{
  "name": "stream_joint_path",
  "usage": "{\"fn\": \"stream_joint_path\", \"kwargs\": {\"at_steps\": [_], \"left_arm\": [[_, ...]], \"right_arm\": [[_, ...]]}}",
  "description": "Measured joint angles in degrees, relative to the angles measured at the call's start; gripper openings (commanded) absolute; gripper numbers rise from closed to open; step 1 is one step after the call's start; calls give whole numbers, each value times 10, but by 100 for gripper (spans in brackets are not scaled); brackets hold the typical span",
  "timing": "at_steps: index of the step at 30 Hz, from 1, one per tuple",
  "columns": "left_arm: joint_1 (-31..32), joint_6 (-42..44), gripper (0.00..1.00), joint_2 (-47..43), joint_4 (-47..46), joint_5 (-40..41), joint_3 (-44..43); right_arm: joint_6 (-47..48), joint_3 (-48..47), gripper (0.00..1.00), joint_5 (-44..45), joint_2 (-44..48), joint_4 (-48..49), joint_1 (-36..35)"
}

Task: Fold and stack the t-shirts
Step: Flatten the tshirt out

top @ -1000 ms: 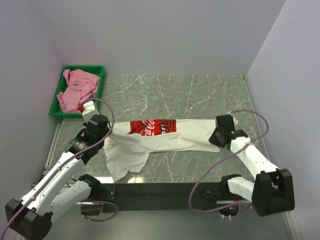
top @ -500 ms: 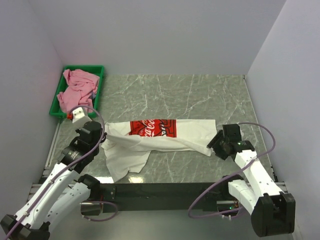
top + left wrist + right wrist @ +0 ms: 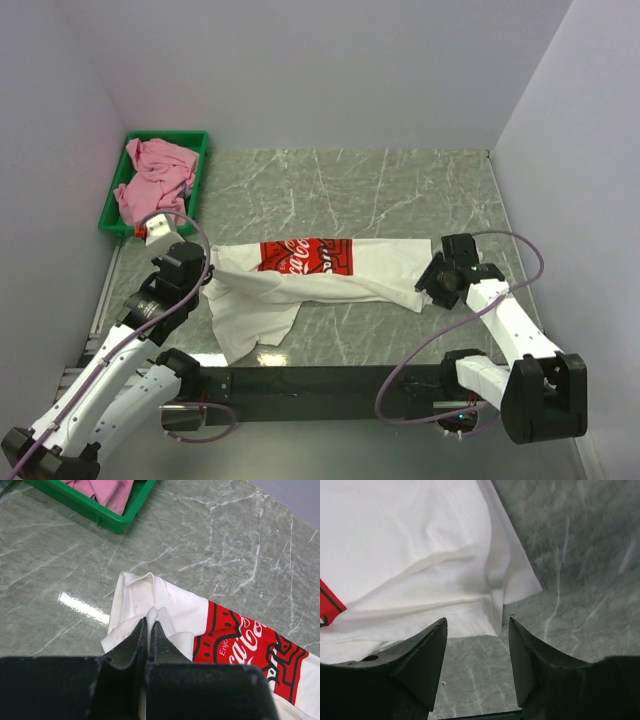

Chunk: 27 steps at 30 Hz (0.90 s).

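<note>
Fingers (image 3: 141, 632) of the left end effector (image 3: 148, 625) are pressed together on a small raised fold of the white shirt (image 3: 175, 605), pinching it at the garment's left end. In the overhead view this end effector (image 3: 205, 268) sits near the left edge of the surface (image 3: 400, 190), with the cloth drawn up to it in a short ridge.

The right end effector (image 3: 477, 625) stands spread, with nothing between its fingers. Its tips hang just short of the white shirt's (image 3: 410, 540) right-hand hem, where a corner of cloth juts out over the bare stone. Whether they touch the fabric cannot be told. From above, this end effector (image 3: 432, 280) is at the garment's right end, toward the right edge of the surface.

The white shirt (image 3: 380, 265) lies stretched with its long axis running left to right, roughly parallel to the near edge, in the near half of the surface. Its red graphic (image 3: 305, 256) faces up, left of the shirt's middle, with the white script turned sideways as seen from the near edge. A loose flap of white cloth spreads from the left end toward the near edge. Which end is the collar cannot be told.

A green tray (image 3: 165, 134) sits in the far left corner and holds the pink shirt (image 3: 155, 175), crumpled in a heap.
</note>
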<state>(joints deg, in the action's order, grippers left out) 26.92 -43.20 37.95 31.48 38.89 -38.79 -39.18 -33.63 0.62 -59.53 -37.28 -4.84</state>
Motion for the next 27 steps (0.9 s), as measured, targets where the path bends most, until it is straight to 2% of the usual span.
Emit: {"fn": "stream_joint_path", "kwargs": {"at_steps": [12, 18, 27], "left_arm": [[0, 1, 1, 6, -3, 0, 0], [0, 3, 1, 5, -3, 0, 0], [0, 5, 1, 5, -3, 0, 0]], "right_arm": [[152, -84, 55, -18, -111, -1, -59], [156, -93, 57, 5, -169, -2, -89], [124, -88, 57, 42, -174, -3, -89]]}}
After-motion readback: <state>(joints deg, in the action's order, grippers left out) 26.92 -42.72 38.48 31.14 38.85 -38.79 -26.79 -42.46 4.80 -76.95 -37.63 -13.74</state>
